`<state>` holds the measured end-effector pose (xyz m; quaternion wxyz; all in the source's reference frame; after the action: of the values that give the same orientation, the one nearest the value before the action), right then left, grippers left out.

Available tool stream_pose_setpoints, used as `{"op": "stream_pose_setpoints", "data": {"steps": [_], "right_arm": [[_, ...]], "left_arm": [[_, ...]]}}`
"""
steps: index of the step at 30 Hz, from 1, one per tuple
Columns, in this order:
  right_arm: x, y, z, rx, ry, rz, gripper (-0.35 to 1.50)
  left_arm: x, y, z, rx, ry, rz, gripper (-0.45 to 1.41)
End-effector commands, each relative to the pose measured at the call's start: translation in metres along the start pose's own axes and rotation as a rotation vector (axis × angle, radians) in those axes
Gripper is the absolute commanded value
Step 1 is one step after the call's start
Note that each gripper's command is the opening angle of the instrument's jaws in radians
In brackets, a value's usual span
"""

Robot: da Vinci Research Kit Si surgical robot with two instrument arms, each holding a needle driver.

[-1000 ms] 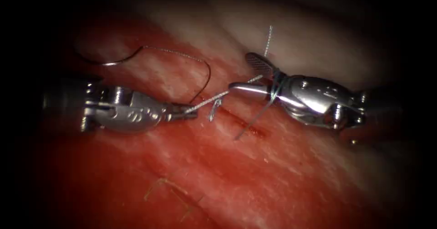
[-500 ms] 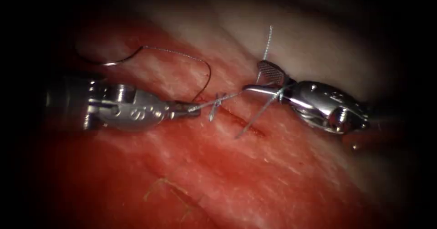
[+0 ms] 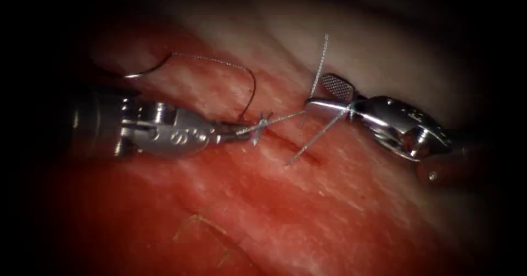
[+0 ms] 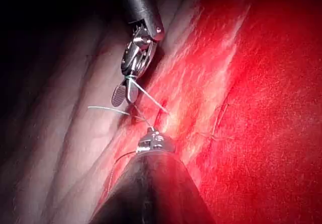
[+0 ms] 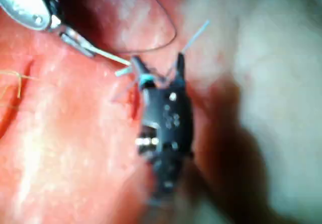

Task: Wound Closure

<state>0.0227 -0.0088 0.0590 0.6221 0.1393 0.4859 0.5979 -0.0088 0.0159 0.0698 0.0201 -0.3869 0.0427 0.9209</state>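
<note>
The left tool (image 3: 233, 132) lies on the left of the cut (image 3: 291, 144), its jaws closed on the thread (image 3: 280, 118) just short of a small knot (image 3: 262, 123) that sits at the cut's upper end. Its steel body carries an engraved mark that is too small to read. The right tool (image 3: 324, 96) comes in from the right with its jaws apart: the upper jaw shows its cross-hatched face, and the thread is wound around the lower one. One strand runs taut from the left tool to the right tool, another drops from the right tool across the cut to the tissue just below it, and a short end points up over the pale tissue (image 3: 384, 51). The needle (image 3: 145, 70) lies free on the tissue on the left, held by neither tool.
</note>
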Motion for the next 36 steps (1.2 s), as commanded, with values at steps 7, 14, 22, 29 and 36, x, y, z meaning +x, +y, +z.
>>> {"op": "stream_pose_setpoints", "data": {"steps": [7,14,22,29,36], "right_arm": [[-0.0007,-0.0003,0.0013,-0.022,-0.016,0.151,0.98],[-0.0015,0.0007,0.0027,-0.008,-0.028,0.226,1.14],[-0.0021,-0.0003,0.0035,-0.017,-0.045,0.271,0.15],[-0.0026,-0.0021,0.0024,-0.083,-0.016,0.003,-0.35],[-0.0035,-0.0047,0.0016,-0.146,0.07,-0.255,-0.35]], "left_arm": [[-0.0002,0.0006,0.0008,-0.002,-0.002,0.002,-0.45],[-0.0002,0.0006,0.0007,-0.005,-0.003,0.003,-0.45],[-0.0005,-0.0003,0.0009,-0.007,-0.002,-0.001,-0.45],[-0.0023,-0.0048,0.0013,-0.011,-0.013,-0.033,-0.45],[-0.0046,-0.011,0.0035,0.004,-0.052,-0.069,-0.45]]}}
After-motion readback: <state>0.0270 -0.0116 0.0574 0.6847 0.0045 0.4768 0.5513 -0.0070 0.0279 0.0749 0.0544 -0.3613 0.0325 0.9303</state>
